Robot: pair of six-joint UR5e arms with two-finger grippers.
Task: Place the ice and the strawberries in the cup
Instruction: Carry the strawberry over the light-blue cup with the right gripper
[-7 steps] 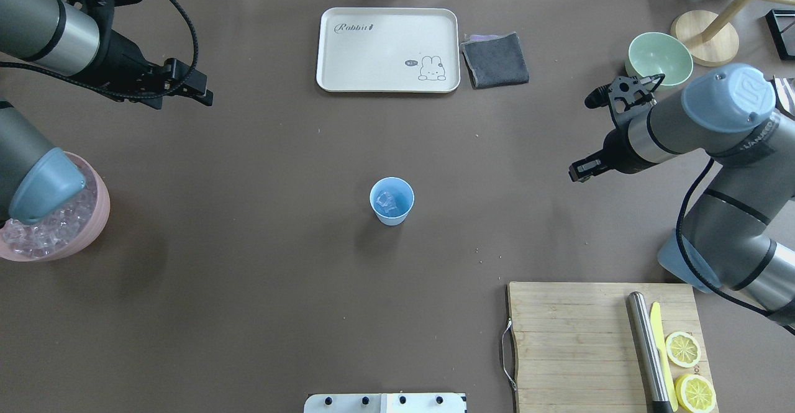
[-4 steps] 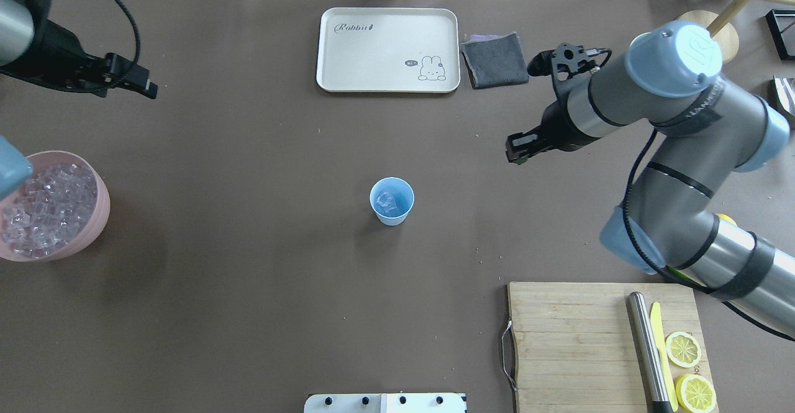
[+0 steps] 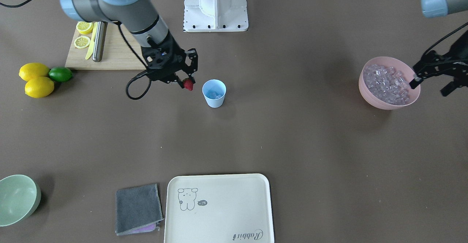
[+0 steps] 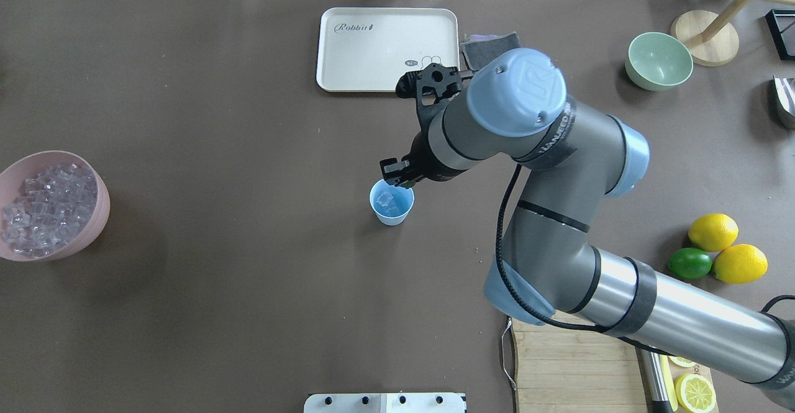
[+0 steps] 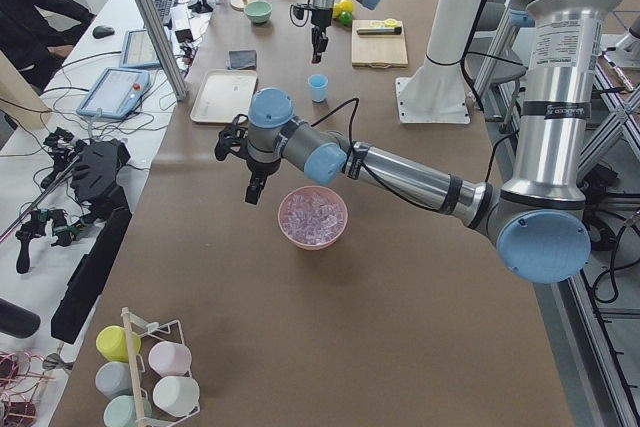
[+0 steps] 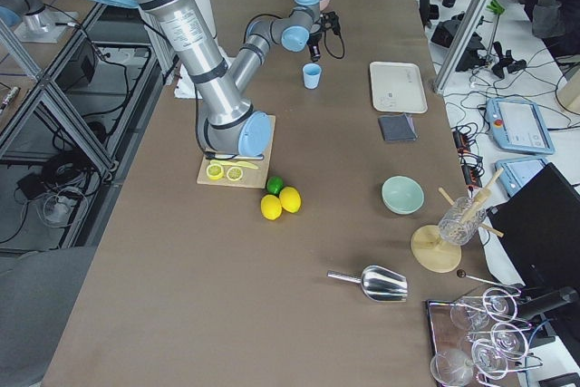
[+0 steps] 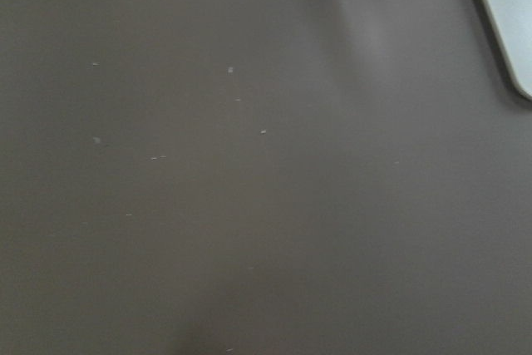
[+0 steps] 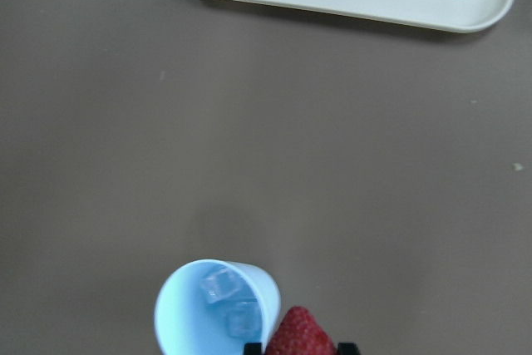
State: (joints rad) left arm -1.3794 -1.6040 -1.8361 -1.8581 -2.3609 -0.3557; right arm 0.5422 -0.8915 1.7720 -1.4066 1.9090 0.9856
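The light-blue cup [image 4: 392, 203] stands upright mid-table with a few cubes of ice [image 4: 386, 199] inside; it also shows in the front view [image 3: 214, 93] and the right wrist view [image 8: 212, 309]. My right gripper [image 3: 186, 83] is shut on the red strawberry [image 3: 188, 85], hanging just beside and above the cup's rim. The strawberry [image 8: 299, 334] fills the bottom of the right wrist view, next to the cup. My left gripper [image 3: 429, 88] hangs open and empty next to the pink bowl [image 3: 376, 102], which is heaped with ice [image 3: 388, 83].
A cream tray [image 4: 388, 49] and grey cloth [image 3: 138, 208] lie beyond the cup. A pale green bowl [image 4: 658, 60] sits far right. Two lemons [image 4: 714, 231] and a lime [image 4: 689, 263] lie near the cutting board [image 3: 109, 54] with knife and lemon halves.
My right arm has swung from the table's right side to the cup, carrying the strawberry. My left arm has drawn back out of the overhead view, uncovering the pink bowl.
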